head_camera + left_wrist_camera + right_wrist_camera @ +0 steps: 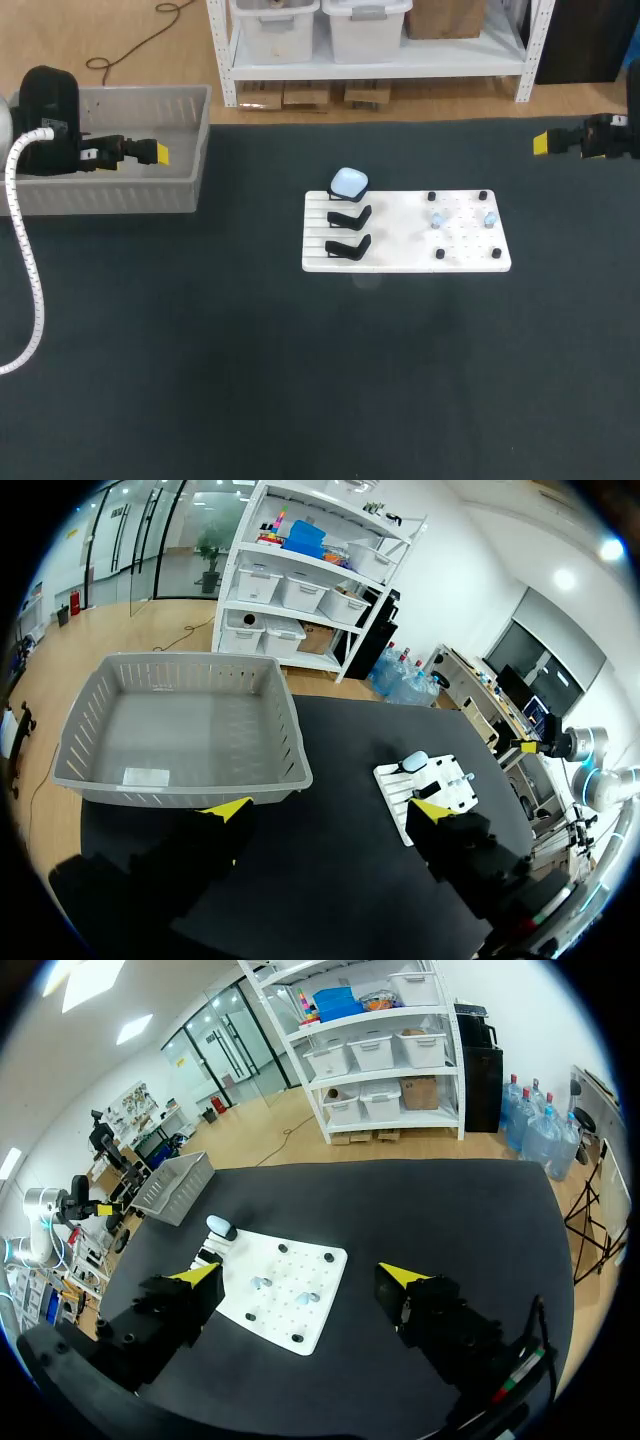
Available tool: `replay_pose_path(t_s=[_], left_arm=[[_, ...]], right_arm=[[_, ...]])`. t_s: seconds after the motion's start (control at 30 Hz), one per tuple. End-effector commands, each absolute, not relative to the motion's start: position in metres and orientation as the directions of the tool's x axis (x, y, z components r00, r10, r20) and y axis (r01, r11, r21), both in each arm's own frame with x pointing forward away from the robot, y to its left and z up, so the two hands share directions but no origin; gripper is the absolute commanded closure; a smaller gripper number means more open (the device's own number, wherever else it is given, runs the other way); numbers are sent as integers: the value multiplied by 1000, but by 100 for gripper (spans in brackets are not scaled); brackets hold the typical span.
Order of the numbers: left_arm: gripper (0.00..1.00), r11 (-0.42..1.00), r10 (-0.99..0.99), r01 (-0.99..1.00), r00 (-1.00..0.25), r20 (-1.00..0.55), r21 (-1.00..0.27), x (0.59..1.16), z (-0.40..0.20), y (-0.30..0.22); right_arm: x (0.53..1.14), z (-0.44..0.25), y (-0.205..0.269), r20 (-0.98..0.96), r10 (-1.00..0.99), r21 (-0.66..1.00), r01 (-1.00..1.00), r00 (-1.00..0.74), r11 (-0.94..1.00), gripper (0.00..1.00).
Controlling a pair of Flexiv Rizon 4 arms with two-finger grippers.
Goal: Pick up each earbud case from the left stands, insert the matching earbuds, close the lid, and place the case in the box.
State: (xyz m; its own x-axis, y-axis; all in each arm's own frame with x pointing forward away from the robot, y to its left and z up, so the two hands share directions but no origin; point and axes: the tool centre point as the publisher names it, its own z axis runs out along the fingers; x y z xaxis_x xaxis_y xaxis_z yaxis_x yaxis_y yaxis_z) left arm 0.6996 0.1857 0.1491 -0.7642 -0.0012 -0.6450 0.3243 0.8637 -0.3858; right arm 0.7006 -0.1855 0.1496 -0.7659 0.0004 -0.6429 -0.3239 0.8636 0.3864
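Both empty and wide open: our left gripper (160, 154) over the grey slatted plastic box (110, 197), our right gripper (541, 143) at the table's (200, 350) far-right edge. The pale-blue rounded earbud case (349, 181) sits mid-table, well apart.

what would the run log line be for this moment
left pincer: open, by basket | right pincer: open, apart from board | earbud case: on farthest of three stands | other two: bare | earbuds: on board

Head camera looks down from behind; wrist cameras face inward from opposite sides, all sharing the white board (400, 250)
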Motion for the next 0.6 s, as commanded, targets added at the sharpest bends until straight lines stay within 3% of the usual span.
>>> replay_pose_path(t_s=[0.03, 0.43, 0.6], left_arm=[[0, 867, 0, 320, -767, -641, -382, 700, 150, 185], [0, 774, 61, 550, -557, -828, -313, 703, 197, 173], [0, 694, 183, 691, -443, -877, -204, 703, 207, 161]], right_arm=[[700, 150, -186, -643, 0, 386, -324, -766, 864, 0], [700, 150, -186, -643, 0, 386, -324, -766, 864, 0], [700, 150, -186, -643, 0, 386, -324, -766, 864, 0]])
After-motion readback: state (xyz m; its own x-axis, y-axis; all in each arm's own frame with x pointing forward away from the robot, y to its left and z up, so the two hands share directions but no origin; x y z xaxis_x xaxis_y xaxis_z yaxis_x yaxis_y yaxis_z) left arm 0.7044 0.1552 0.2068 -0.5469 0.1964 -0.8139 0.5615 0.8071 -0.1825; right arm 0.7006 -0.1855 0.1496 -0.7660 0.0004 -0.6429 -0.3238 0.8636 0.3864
